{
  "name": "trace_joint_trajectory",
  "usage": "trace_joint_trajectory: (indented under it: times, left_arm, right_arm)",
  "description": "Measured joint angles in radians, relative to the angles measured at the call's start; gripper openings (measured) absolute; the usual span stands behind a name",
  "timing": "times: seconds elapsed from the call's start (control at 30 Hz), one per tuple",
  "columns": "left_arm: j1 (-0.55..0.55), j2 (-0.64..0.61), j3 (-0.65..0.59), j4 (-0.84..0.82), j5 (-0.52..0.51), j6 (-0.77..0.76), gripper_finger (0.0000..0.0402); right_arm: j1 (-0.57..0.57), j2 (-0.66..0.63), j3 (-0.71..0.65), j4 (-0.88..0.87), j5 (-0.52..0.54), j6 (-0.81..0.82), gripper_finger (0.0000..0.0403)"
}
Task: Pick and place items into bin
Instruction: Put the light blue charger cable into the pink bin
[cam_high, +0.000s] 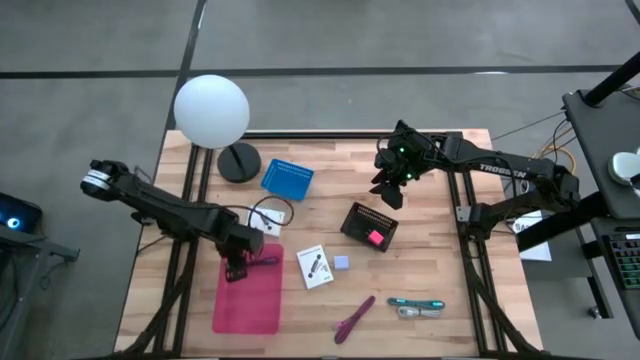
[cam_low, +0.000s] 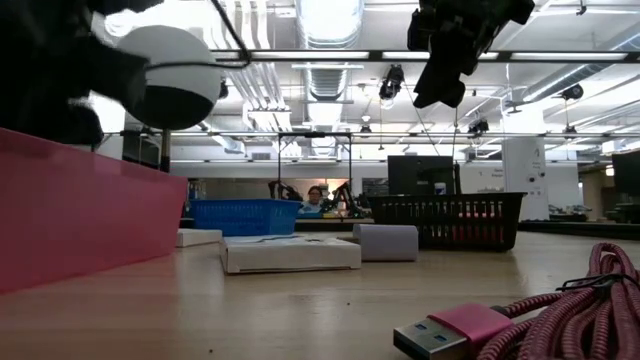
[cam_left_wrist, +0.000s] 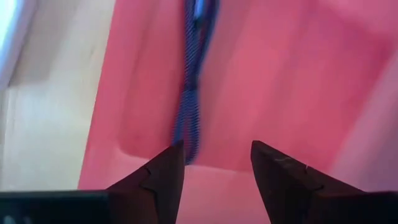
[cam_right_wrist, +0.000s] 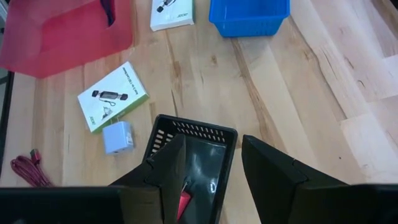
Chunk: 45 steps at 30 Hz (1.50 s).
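Left gripper hangs over the red bin, fingers apart, the blue cord dropping free inside, apparently let go there. Beyond the bin, right gripper hovers half-spread, empty, above the black basket.

The bench is pale planked wood, matt. Below the left claw, the pink bin looks like smooth plastic holding a braided cord. Under the right claw sits a black perforated plastic basket.
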<state>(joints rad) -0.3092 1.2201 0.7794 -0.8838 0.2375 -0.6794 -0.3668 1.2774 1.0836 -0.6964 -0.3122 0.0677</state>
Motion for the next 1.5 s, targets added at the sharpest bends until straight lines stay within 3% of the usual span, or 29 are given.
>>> trace_joint_trajectory:
  times: [0.23, 0.4, 0.63, 0.8, 1.2, 1.5]
  left_arm:
    - [0.000, -0.098, 0.074, 0.035, -0.088, -0.208, 0.0169]
    - [0.001, -0.137, 0.084, 0.246, -0.244, -0.256, 0.0169]
    - [0.001, -0.135, 0.081, 0.659, -0.408, -0.134, 0.0169]
    - [0.002, -0.103, 0.081, 0.904, -0.456, 0.008, 0.0169]
    - [0.002, -0.043, 0.080, 0.945, -0.547, 0.083, 0.0169]
    - [0.002, -0.017, 0.079, 0.947, -0.554, 0.172, 0.0169]
  right_arm:
    - [0.000, 0.000, 0.000, 0.000, 0.000, 0.000, 0.0146]
    - [0.000, 0.000, -0.002, 0.000, 0.000, -0.006, 0.0146]
    - [0.000, 0.000, -0.002, 0.000, 0.000, -0.028, 0.0146]
    - [0.000, 0.000, -0.002, 0.000, -0.001, -0.052, 0.0146]
    - [0.021, 0.000, -0.005, -0.009, -0.057, -0.099, 0.0146]
    - [0.216, -0.001, 0.003, -0.011, -0.083, 0.010, 0.0147]
